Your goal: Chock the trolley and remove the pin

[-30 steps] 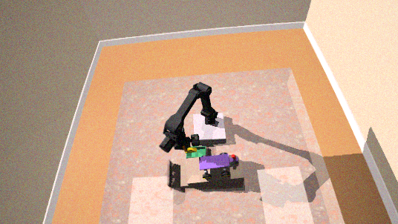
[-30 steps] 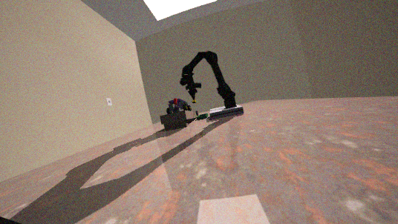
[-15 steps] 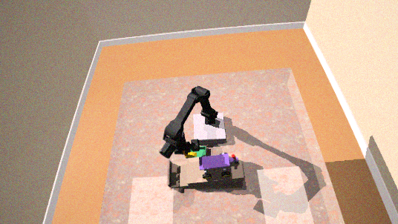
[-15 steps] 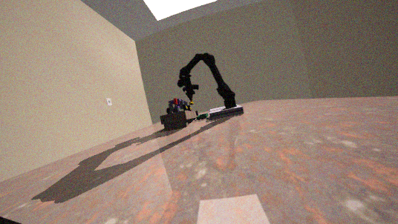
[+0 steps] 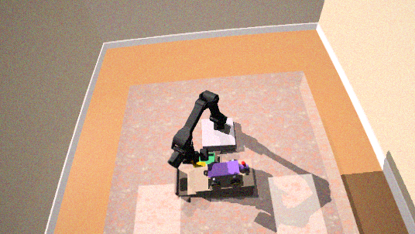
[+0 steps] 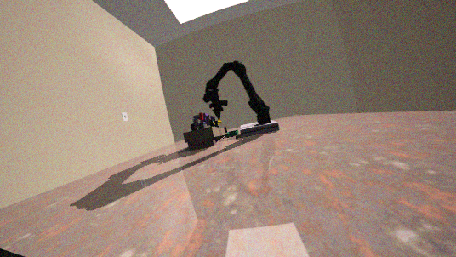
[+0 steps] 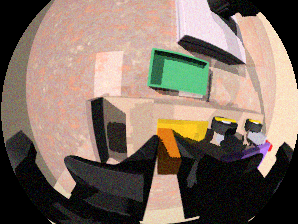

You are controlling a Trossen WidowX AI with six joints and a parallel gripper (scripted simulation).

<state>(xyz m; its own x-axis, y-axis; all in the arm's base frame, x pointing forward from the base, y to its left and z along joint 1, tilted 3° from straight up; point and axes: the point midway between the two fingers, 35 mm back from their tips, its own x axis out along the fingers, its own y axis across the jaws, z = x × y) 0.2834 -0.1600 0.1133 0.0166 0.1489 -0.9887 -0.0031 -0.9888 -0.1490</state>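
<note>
The purple trolley (image 5: 224, 169) (image 6: 206, 119) (image 7: 248, 151) stands on the ramp (image 5: 197, 180) (image 6: 199, 139) (image 7: 141, 114). The red-headed stop pin (image 5: 243, 163) (image 6: 202, 116) (image 7: 269, 146) is at its uphill end. My gripper (image 7: 165, 139) (image 6: 219, 117) is shut on the orange handle of the yellow chock (image 5: 200, 164) (image 6: 219, 122) (image 7: 185, 129). The chock is at the ramp's tray side, downhill of the near wheel (image 7: 224, 126), with a small gap in the wrist view. Its black base is hidden, so I cannot tell whether it touches the ramp. The green tray (image 5: 212, 155) (image 6: 232, 134) (image 7: 177, 91) appears empty.
The arm's pale base plate (image 5: 217, 136) (image 6: 272, 127) (image 7: 192, 25) stands beyond the tray. A dark upright end plate (image 7: 98, 131) borders the ramp's downhill end. The trolley's other wheel on the tray side (image 7: 254, 125) is farther uphill.
</note>
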